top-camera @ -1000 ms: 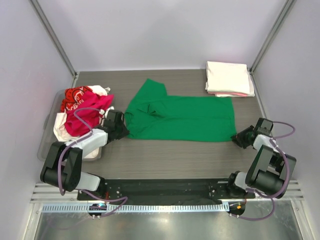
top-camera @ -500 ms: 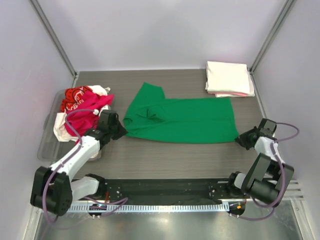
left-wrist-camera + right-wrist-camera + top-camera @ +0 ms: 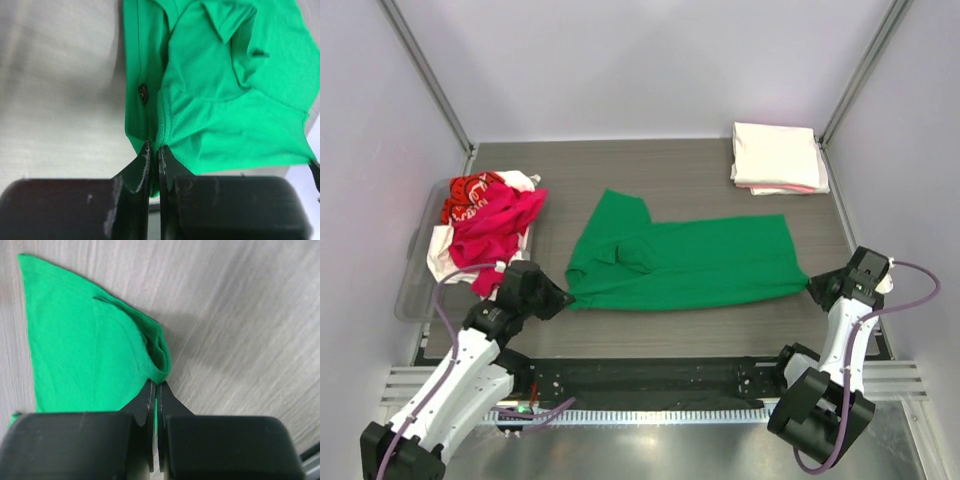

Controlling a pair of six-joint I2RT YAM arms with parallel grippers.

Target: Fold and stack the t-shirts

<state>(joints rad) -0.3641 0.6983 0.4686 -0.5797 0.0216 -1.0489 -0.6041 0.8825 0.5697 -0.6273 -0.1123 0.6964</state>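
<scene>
- The left fingers (image 3: 141,167) are pressed tight together on the near left corner of the green t-shirt (image 3: 225,100), with the cloth pinched between their tips.
- The right fingers (image 3: 145,399) are clamped in the same way on the shirt's near right corner, where the fabric bunches into a small rolled fold.
- A small dark mark (image 3: 143,92) sits on the shirt close to the left fingers. What it is cannot be told.
- From above, the green t-shirt lies stretched sideways across the middle of the grey wood-grain surface (image 3: 670,165). An arm holds each end, one sleeve points toward the far side, and creases gather near the left end.
- To the left of the shirt, a clear plastic bin (image 3: 415,290) at the surface's left edge holds a loose heap. A magenta-red tee (image 3: 495,230) lies on top, a red tee with white print (image 3: 470,195) behind it, and a white tee (image 3: 445,255) underneath.
- At the far right corner, well apart from the green shirt, a cream-white folded tee (image 3: 775,155) rests on a pink folded tee (image 3: 798,188), of which only the near edge shows.
</scene>
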